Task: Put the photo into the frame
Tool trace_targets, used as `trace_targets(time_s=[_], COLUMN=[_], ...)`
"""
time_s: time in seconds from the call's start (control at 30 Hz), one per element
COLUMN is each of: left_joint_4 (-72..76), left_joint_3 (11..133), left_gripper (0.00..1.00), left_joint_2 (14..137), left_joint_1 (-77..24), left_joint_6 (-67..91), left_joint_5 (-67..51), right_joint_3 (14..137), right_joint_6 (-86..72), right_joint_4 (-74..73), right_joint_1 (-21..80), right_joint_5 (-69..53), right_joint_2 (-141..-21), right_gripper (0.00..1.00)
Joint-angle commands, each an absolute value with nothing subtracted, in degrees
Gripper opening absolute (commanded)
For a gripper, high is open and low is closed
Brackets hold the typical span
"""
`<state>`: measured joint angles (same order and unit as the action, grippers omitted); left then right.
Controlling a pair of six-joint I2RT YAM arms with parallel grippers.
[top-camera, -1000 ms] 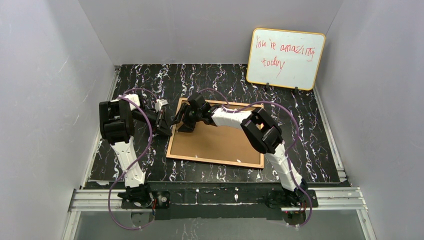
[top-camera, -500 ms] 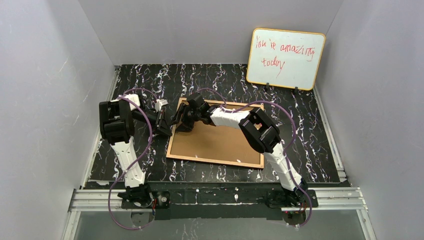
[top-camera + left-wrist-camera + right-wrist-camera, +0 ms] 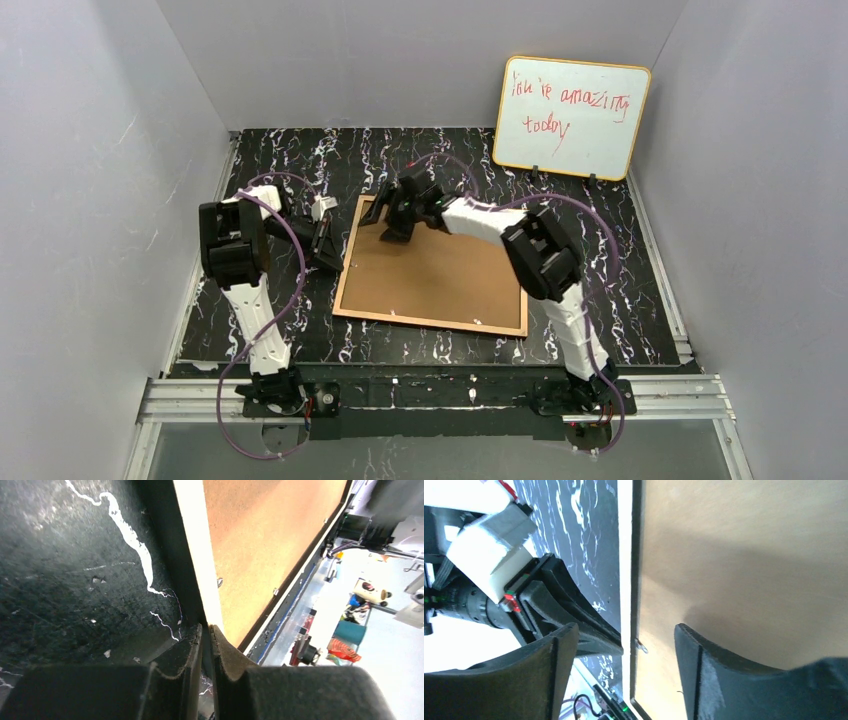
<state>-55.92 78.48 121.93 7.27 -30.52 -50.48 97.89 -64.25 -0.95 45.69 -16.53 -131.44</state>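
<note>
The frame [image 3: 430, 322] lies face down on the black marbled table [image 3: 330, 160], near the centre, its tan rails up and a brown backing panel [image 3: 440, 275] filling it. The left gripper [image 3: 205, 630] sits low at the frame's left rail, its 2 fingers pressed almost together with the tips touching the rail's outer edge; whether they pinch anything cannot be told. The right gripper [image 3: 626, 627] hangs over the frame's far-left corner with its jaws spread wide and nothing between them, 1 finger over the rail side and the other over the panel. A small metal tab [image 3: 640, 646] shows on the inner edge of the rail. A whiteboard [image 3: 570, 118] with red writing leans against the back wall.
</note>
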Motion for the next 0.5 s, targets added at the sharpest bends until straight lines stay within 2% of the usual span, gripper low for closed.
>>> trace_targets(time_s=[0.0, 0.2, 0.33, 0.47], left_joint_4=[-56.41, -56.86, -53.86, -52.65], left_joint_3=[81.17, 79.49, 75.27, 71.89], left_gripper=[0.1, 0.1, 0.1, 0.1], left_joint_2=[119.54, 117.15, 114.21, 112.44], left_joint_1=[6.55, 6.4, 4.91, 3.53], left_joint_6=[-35.94, -38.66, -39.79, -41.1], left_joint_5=[-45.91, -41.85, -37.47, -33.78], right_joint_3=[92.42, 71.0, 58.81, 50.74], right_joint_6=[-56.5, -54.08, -53.37, -51.61], right_joint_4=[-6.62, -10.55, -13.56, -15.33], right_joint_1=[40.1, 28.58, 19.14, 11.71], right_joint_5=[-7.3, 2.51, 6.55, 7.65], right_joint_2=[-116.87, -95.07, -83.23, -76.83], right_gripper=[0.84, 0.95, 0.98, 0.99])
